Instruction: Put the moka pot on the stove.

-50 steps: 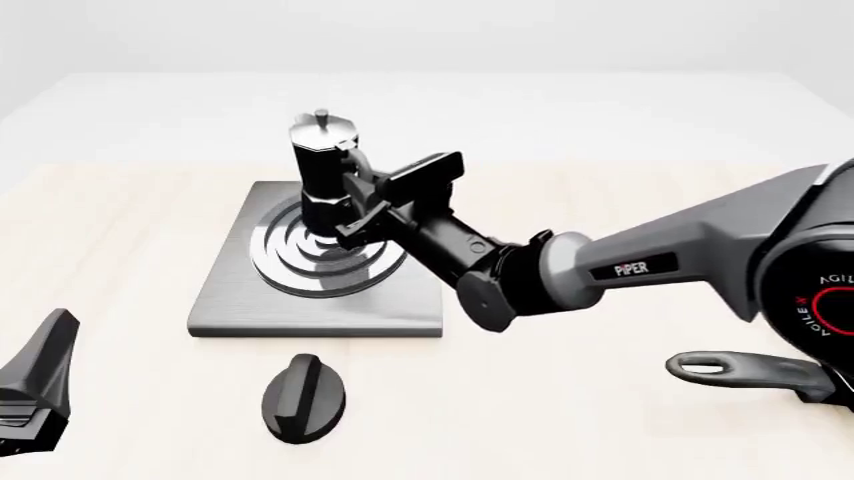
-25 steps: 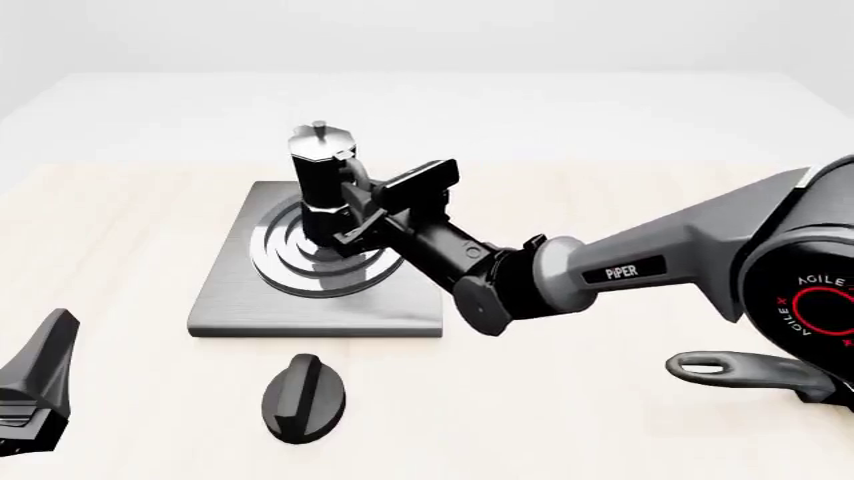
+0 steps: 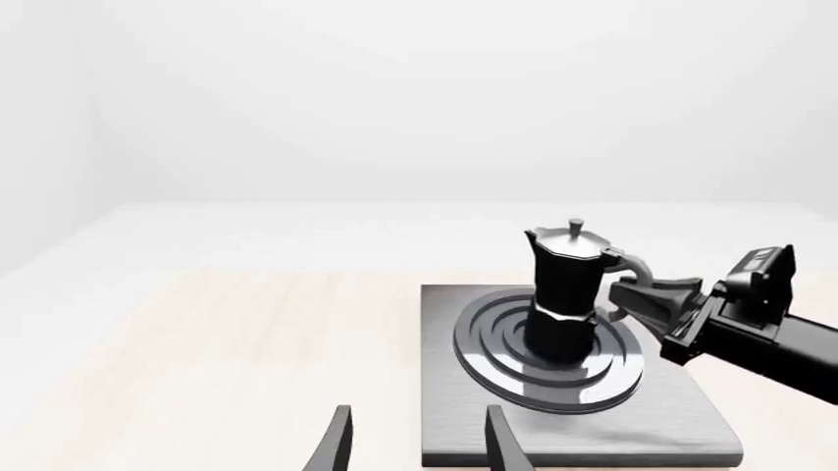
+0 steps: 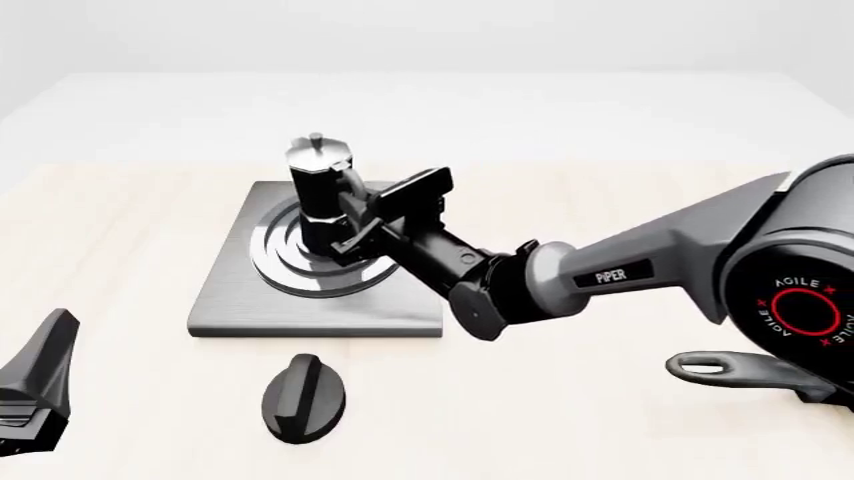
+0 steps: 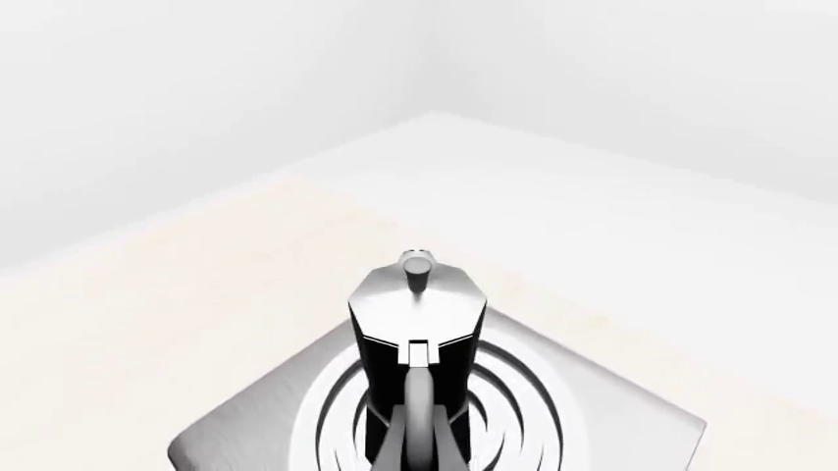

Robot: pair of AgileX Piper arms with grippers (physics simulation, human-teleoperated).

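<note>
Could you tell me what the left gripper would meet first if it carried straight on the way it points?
Probably the stove: the left gripper points at its near edge, with the moka pot further on; depth is unclear.

Right arm (image 4: 627, 265) stretched forward-left — its gripper (image 4: 358, 218) low; left gripper (image 4: 34, 385) apart, idle.

the moka pot (image 5: 416, 339) is held upright by the right gripper just above the stove (image 5: 615, 412), over the middle of its raised concentric rings. its silver faceted lid and small knob face the camera from above, the black body below. the pot's curved handle runs from under the lid toward the bottom edge. pale wood table (image 5: 157, 324) lies beyond the grey plate.
</note>
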